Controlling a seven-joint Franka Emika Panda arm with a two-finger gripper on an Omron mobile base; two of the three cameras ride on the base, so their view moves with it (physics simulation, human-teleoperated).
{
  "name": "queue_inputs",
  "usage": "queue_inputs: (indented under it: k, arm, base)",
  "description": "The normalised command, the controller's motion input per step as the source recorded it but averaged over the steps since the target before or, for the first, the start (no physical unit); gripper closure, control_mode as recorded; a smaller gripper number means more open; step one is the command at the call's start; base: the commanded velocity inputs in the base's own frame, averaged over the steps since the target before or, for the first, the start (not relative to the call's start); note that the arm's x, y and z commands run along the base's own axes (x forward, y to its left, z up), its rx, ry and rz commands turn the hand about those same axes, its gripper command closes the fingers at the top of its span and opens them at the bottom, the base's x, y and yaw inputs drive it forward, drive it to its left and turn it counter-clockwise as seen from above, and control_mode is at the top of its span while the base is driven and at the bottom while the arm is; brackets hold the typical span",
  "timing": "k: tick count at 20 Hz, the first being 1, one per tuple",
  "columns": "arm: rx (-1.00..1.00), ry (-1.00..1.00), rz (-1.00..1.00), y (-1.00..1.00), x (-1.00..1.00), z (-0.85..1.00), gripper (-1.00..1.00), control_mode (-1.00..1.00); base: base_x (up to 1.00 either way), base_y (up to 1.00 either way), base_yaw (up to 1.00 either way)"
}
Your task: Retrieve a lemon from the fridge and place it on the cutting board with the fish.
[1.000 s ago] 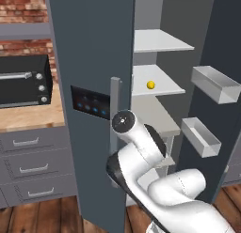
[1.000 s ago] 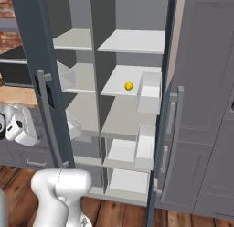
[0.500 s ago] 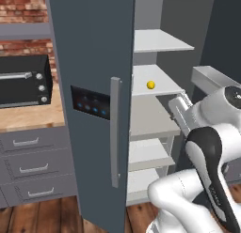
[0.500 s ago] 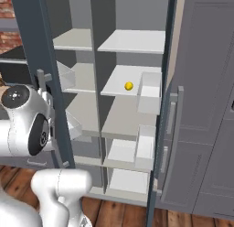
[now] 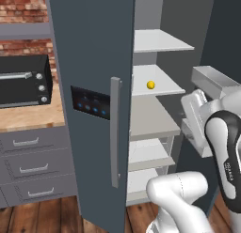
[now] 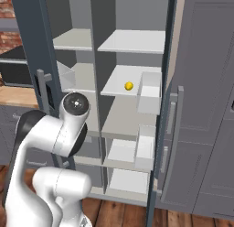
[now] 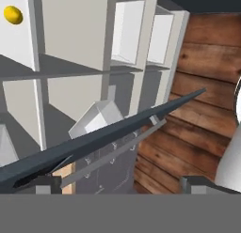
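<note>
Wooden flooring (image 7: 202, 77) lies below the open fridge (image 5: 94, 86), where the lemon (image 5: 150, 85) rests on a middle shelf (image 5: 157, 89), at eleven o'clock in the hand view, the gripper (image 7: 117, 187) spread wide and empty.

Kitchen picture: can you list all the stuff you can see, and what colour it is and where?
lemon: one, bright yellow, on a pale shelf inside the open fridge, right-hand column.
fridge: one, dark slate grey, both doors open, pale long handles.
shelves: several, light grey, stacked in two columns inside.
door bins: several, pale grey, on the inner sides of the doors.
oven: one, black with knobs, on the wooden counter at left.
drawers: three, grey, under that counter.
floor: brown wood planks.
arm: one, white with dark joints; jaws open.
</note>
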Motion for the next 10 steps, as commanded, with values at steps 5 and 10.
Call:
queue_inputs:
  k: [5, 10]
  arm:
    - [0.02, 0.0, 0.03, 0.12, 0.21, -0.13, -1.0, -1.0]
    - [0.0, -0.01, 0.0, 0.16, 0.52, -0.31, -1.0, -1.0]
  base:
    - [0.0, 0.0, 0.0]
    - [0.0, 0.0, 0.0]
